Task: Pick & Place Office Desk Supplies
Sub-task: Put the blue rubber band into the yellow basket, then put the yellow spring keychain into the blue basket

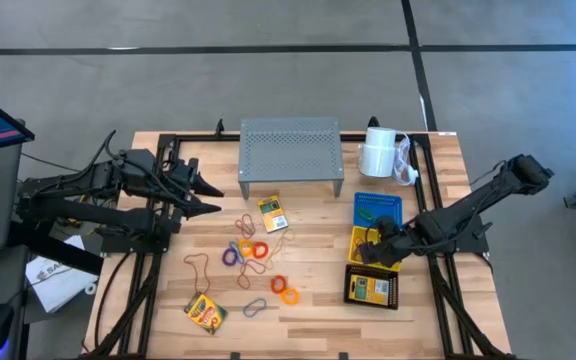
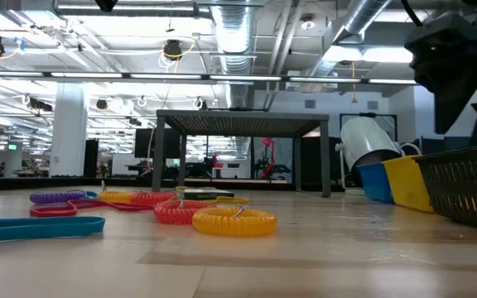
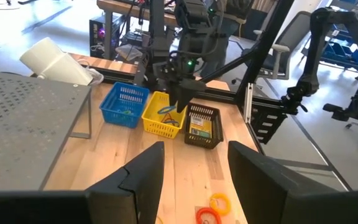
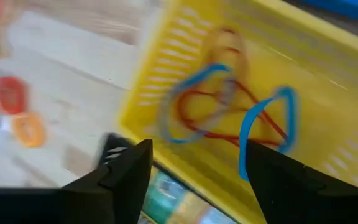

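Several thin loops (image 1: 253,250) in red, orange, purple and grey lie loose on the table's middle; the low view shows them too (image 2: 232,220). One crayon box (image 1: 273,213) lies near the shelf, one (image 1: 206,312) lies near the front edge, and one lies in the black basket (image 1: 373,288). The blue basket (image 1: 378,208), the yellow basket (image 1: 360,240) and the black basket stand in a row at the right. My right gripper (image 4: 194,180) is part open, with a blue loop hanging on its finger, just above the yellow basket (image 4: 185,68), which holds blue, red and orange loops (image 4: 229,106). My left gripper (image 1: 208,195) is open and empty at the left.
A grey perforated metal shelf (image 1: 290,152) stands at the table's far middle, with a white corded cylinder (image 1: 378,152) to its right. Open wood lies between the loops and the baskets. A monitor and papers (image 1: 53,275) sit off the table's left side.
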Motion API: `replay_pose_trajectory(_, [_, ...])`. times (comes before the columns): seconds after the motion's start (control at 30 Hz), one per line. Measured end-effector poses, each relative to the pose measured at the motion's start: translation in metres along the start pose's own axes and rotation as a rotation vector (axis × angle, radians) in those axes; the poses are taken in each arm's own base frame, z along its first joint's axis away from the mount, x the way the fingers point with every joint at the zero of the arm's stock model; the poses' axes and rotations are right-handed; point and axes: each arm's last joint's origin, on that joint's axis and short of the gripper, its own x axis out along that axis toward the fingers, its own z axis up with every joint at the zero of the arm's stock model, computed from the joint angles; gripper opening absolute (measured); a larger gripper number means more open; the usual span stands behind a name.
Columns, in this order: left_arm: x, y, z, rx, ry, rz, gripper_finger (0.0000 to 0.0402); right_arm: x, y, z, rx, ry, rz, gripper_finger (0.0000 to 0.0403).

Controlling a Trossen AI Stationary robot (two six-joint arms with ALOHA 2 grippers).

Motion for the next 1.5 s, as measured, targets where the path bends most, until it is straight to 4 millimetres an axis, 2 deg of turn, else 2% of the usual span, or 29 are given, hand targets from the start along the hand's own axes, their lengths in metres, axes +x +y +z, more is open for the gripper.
replay_pose_trajectory(0.17, [0.000,0.000,0.000,-0.002,0.000,0.000,0.0173,0.000,-0.004,0.001,0.004,-0.007,-0.044,0.0217])
replay_pose_trajectory(0.3, [0.000,0.000,0.000,-0.002,0.000,-0.003,0.0173,0.001,-0.006,0.005,-0.060,-0.011,-0.067,0.0182])
replay_pose_trajectory(0.47, [0.000,0.000,0.000,-0.002,0.001,-0.004,0.0173,0.001,-0.007,0.007,-0.250,0.053,-0.090,0.0135])
replay_pose_trajectory(0.6, [0.000,0.000,0.000,-0.009,0.000,-0.004,0.0173,-0.008,-0.002,0.009,-0.386,0.076,-0.103,0.0115])
replay_pose_trajectory(0.77, [0.000,0.000,0.000,-0.010,0.000,-0.004,0.0173,-0.017,0.008,0.009,-0.547,0.089,-0.060,0.0123])
replay_pose_trajectory(0.97, [0.000,0.000,0.000,-0.010,0.000,-0.004,0.0173,-0.019,0.008,0.008,-0.687,0.157,-0.044,0.0172])
replay_pose_trajectory(1.1, [0.000,0.000,0.000,-0.032,0.000,-0.004,0.0173,-0.019,0.010,0.008,-0.661,0.148,-0.028,0.0208])
replay_pose_trajectory(1.2, [0.000,0.000,0.000,-0.035,0.000,-0.005,0.0173,-0.018,0.017,0.011,-0.560,0.129,0.032,0.0220])
replay_pose_trajectory(1.33, [0.000,0.000,0.000,-0.035,-0.001,-0.004,0.0173,-0.019,0.036,0.014,-0.479,0.088,0.218,0.0208])
replay_pose_trajectory(1.5, [0.002,0.000,0.000,-0.036,0.005,-0.004,0.0173,-0.020,0.064,0.017,-0.470,-0.013,0.464,0.0153])
